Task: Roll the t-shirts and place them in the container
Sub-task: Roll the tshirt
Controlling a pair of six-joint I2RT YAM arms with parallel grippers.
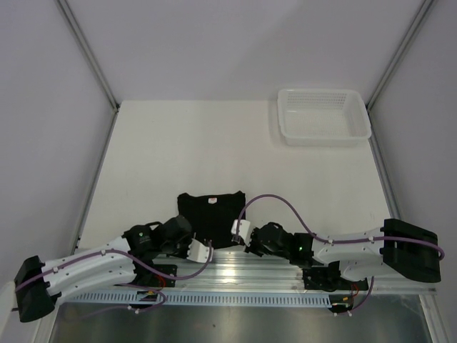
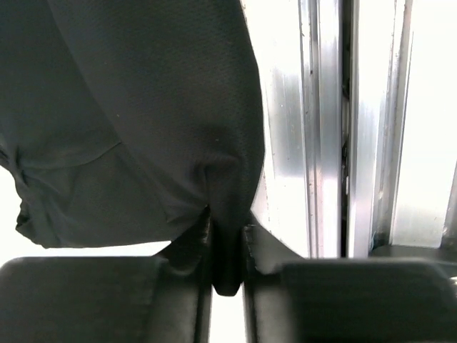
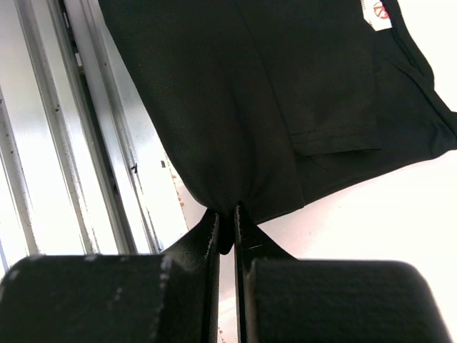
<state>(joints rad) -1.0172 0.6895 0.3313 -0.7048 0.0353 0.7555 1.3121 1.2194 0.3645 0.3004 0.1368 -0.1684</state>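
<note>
left gripper [image 2: 227, 239] and right gripper [image 3: 226, 221] pinch t-shirt [image 1: 211, 213].

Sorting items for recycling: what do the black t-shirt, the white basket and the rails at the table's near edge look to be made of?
The t-shirt: matte black knit fabric, perhaps cotton or a blend; fine textured surface, stitched sleeve hem, soft puckers.
The basket: slightly glossy white plastic, likely moulded; thin mesh walls.
The rails: bare metal, probably aluminium; bright, grooved and reflective.

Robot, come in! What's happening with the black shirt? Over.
Left gripper and right gripper both shut on t-shirt, near edge. T-shirt not yet rolled. White basket far back right, nothing in the way.
</note>
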